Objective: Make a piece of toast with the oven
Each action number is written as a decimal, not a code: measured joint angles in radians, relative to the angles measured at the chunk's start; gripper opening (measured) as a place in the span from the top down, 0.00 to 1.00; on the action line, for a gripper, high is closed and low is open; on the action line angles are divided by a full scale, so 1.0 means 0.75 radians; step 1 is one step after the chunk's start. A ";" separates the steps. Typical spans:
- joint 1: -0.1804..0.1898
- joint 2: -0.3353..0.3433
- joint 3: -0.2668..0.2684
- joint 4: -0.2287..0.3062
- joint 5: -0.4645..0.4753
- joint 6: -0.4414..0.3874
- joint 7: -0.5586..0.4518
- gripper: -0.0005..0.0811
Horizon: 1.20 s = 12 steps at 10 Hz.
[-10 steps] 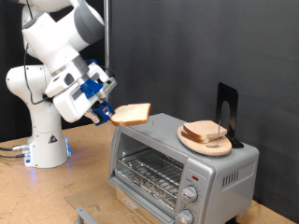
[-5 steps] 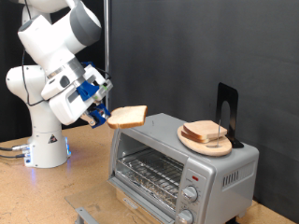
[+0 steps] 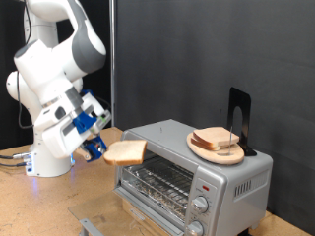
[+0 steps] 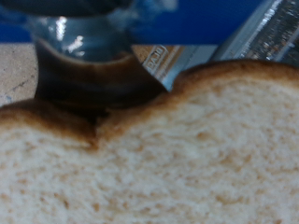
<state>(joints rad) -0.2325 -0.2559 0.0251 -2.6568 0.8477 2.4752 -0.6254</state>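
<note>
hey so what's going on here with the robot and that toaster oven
The gripper holds a piece of toast by one edge, roughly level, in the air just off the oven's end on the exterior view's left, about level with its top. More slices sit on a round wooden plate on top of the oven. The wire rack inside looks bare.

The piece of toast (image 3: 126, 150) (image 4: 177, 149) is pale with a tan crust, held nearly flat in the air at the frame's centre-left. The silver oven (image 3: 192, 172) stands at lower right, wire rack visible inside.

gripper (image 3: 101, 149): moved down and toward the exterior view's left
piece of toast (image 3: 126, 150): dropped from above the oven (image 3: 193, 167) top to, seemingly, door level
</note>
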 joint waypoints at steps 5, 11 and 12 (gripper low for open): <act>0.019 0.244 0.020 0.010 0.213 0.174 -0.217 0.50; 0.017 0.276 0.023 0.077 -0.091 0.063 -0.236 0.50; 0.017 0.279 0.024 0.112 -0.214 0.019 -0.237 0.50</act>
<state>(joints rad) -0.2193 -0.0465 0.0435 -2.5726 0.6873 2.4895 -0.8031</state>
